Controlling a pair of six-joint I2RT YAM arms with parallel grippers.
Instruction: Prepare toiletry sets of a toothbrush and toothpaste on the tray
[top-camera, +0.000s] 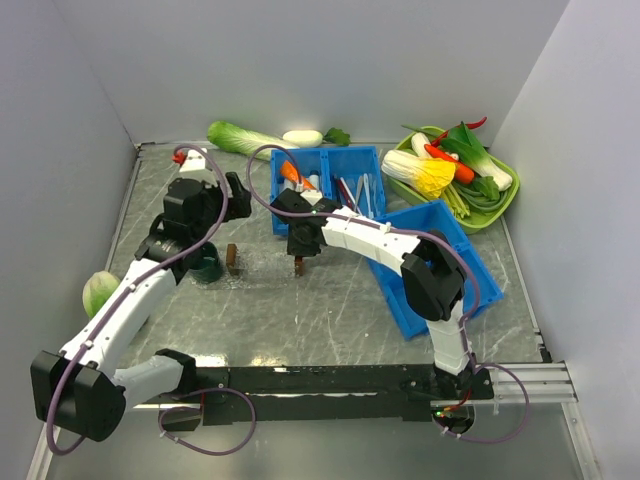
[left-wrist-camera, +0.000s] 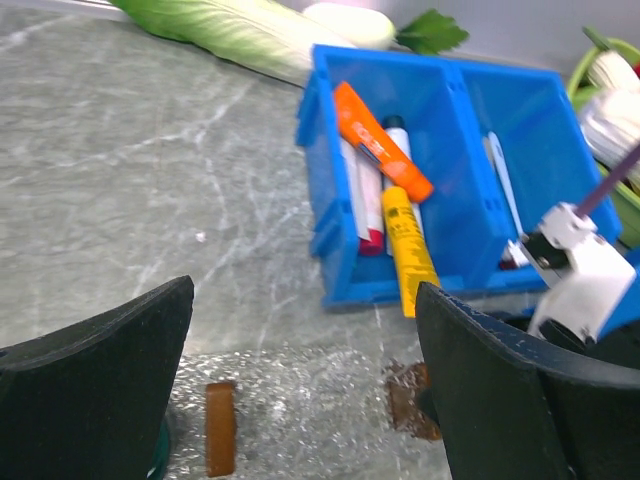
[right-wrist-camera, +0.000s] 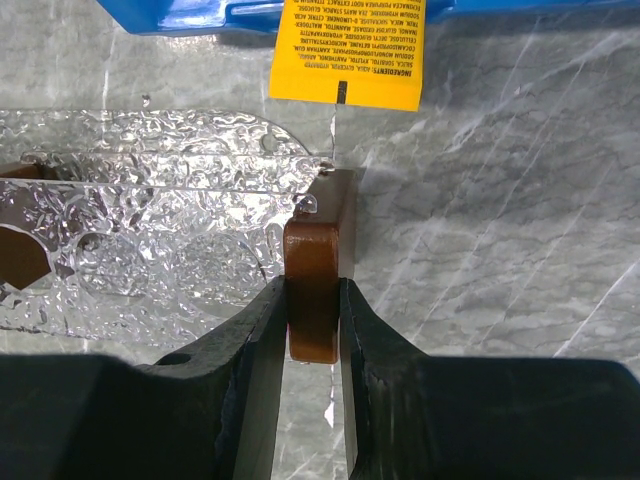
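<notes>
The clear, bumpy tray (right-wrist-camera: 130, 230) lies on the marble table with a brown block at each end (left-wrist-camera: 220, 425). My right gripper (right-wrist-camera: 313, 320) is shut on the right-hand brown block (right-wrist-camera: 312, 265), low over the table (top-camera: 299, 262). My left gripper (left-wrist-camera: 300, 400) stands open above the tray's left part, nothing between its fingers. A yellow toothpaste tube (left-wrist-camera: 408, 240) pokes over the front wall of a blue bin (left-wrist-camera: 345, 250), and an orange tube (left-wrist-camera: 378, 140) lies inside it. The thin toothbrush (top-camera: 346, 190) rests among other sticks in the bin's right compartment.
A second blue bin (top-camera: 400, 300) sits tilted under my right arm. A green dish (top-camera: 508, 205) of vegetables stands at the back right. A long cabbage (top-camera: 245, 138) and a white radish (top-camera: 302, 137) lie along the back wall, a small cabbage (top-camera: 100, 290) at the left.
</notes>
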